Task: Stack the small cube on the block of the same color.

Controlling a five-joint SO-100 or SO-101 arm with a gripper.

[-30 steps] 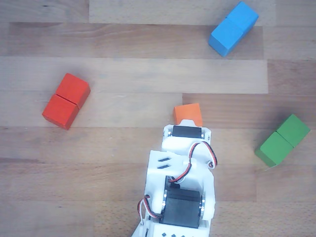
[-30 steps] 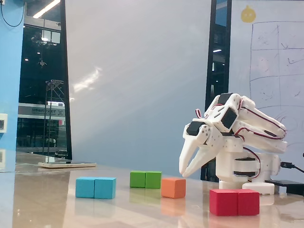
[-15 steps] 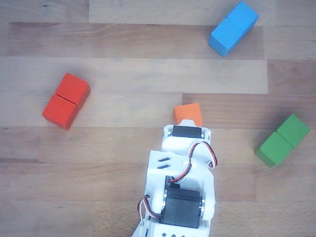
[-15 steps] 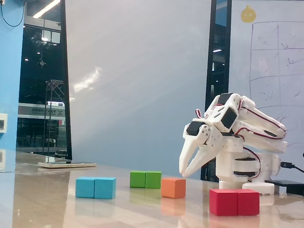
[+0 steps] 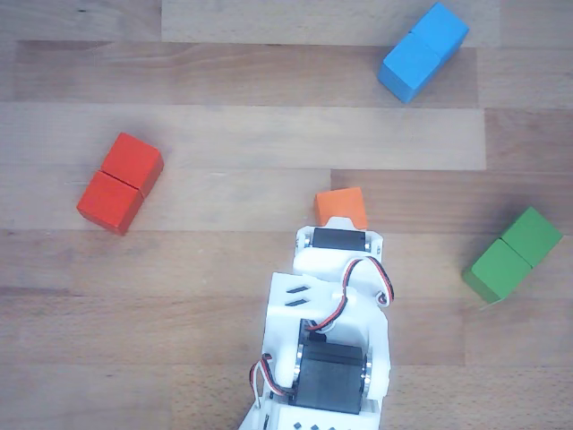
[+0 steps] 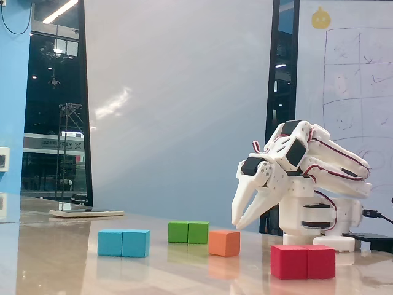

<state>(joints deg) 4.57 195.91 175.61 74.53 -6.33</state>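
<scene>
The small orange cube (image 5: 341, 207) lies on the wooden table just beyond my wrist (image 5: 338, 246), which hides the fingers in the other view. In the fixed view the cube (image 6: 223, 243) rests on the table, and my gripper (image 6: 241, 224) points down a little above it and to its right. The jaws are shut and hold nothing. The red two-cube block (image 5: 120, 183) lies far to the left in the other view. In the fixed view it (image 6: 303, 261) is nearest the camera, at the right.
A blue two-cube block (image 5: 423, 51) lies at the far right and a green one (image 5: 512, 255) at the right of my arm in the other view. In the fixed view the blue block (image 6: 123, 243) is at the left and the green (image 6: 188, 232) behind the cube.
</scene>
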